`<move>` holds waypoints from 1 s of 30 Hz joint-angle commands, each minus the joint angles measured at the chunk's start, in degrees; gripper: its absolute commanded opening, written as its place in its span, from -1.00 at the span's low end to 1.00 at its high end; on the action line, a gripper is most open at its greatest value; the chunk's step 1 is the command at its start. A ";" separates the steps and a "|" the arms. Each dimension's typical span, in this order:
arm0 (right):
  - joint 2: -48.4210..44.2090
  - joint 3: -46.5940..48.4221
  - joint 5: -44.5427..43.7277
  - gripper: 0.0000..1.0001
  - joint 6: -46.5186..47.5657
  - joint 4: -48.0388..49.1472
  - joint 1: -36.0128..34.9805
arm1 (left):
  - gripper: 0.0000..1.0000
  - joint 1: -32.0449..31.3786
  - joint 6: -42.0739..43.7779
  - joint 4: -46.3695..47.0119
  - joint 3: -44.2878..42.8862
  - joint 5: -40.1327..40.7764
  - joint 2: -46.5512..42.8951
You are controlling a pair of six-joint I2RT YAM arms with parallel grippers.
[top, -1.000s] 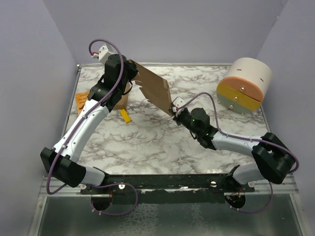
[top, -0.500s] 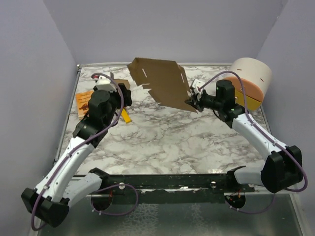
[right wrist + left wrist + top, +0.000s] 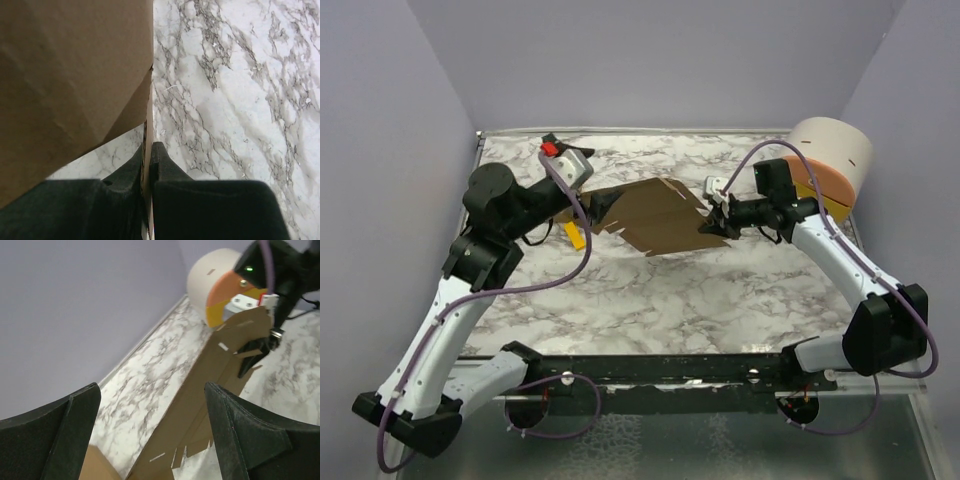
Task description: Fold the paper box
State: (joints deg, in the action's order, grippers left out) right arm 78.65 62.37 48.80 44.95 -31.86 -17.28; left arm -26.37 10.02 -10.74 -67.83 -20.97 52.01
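Note:
The paper box (image 3: 655,215) is a flat, notched brown cardboard sheet, held low and tilted over the middle of the marble table (image 3: 650,290). My right gripper (image 3: 716,222) is shut on its right edge; in the right wrist view the fingertips (image 3: 161,152) pinch the thin edge, with the sheet (image 3: 65,75) spreading up and left. My left gripper (image 3: 595,208) stands open at the sheet's notched left end. In the left wrist view the sheet (image 3: 210,375) runs away from the gap between the wide-apart fingers (image 3: 240,435) toward the right gripper (image 3: 272,332). I see no contact with the left fingers.
A round white, orange and yellow container (image 3: 818,170) stands at the back right, close behind the right arm. A small yellow piece (image 3: 576,237) lies under the left arm. A corner of another brown cardboard box (image 3: 97,467) shows below the left gripper. Lilac walls enclose the table.
The left gripper opened and let go of the sheet's far left edge, then swung back beside it. The right arm carried the sheet up and right, then lowered it toward the table.

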 commanded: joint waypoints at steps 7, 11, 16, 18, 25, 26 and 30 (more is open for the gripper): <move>1.41 2.27 5.05 -0.98 4.31 -5.62 0.84 | 0.71 -0.15 20.98 -16.99 -9.50 -24.31 13.17; 1.78 2.45 5.88 -0.97 5.07 -6.38 0.93 | 0.53 -0.17 21.99 -14.27 -8.29 -21.35 14.13; 2.20 2.78 6.40 -0.98 5.69 -7.25 1.01 | 0.17 -0.17 24.43 -15.64 -9.48 -19.55 17.04; 2.18 2.76 6.61 -0.98 5.60 -7.34 1.06 | -0.13 -0.17 24.97 -16.71 -11.42 -19.98 18.17; 2.76 3.68 8.94 -0.80 5.15 -8.47 1.81 | -1.00 -0.17 24.75 -16.72 -10.08 -17.11 16.85; 2.86 3.97 9.47 -0.56 4.86 -8.76 2.14 | -1.00 -0.13 23.73 -15.96 -9.20 -15.77 16.06; 3.14 6.06 12.42 0.38 2.70 -10.17 5.22 | -1.00 0.44 16.52 -10.10 -3.95 -7.59 11.95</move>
State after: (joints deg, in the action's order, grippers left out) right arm 81.30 64.90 55.44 49.36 -39.31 -14.70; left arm -26.55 32.34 -26.30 -75.70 -37.74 68.27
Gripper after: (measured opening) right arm 0.467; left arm 0.018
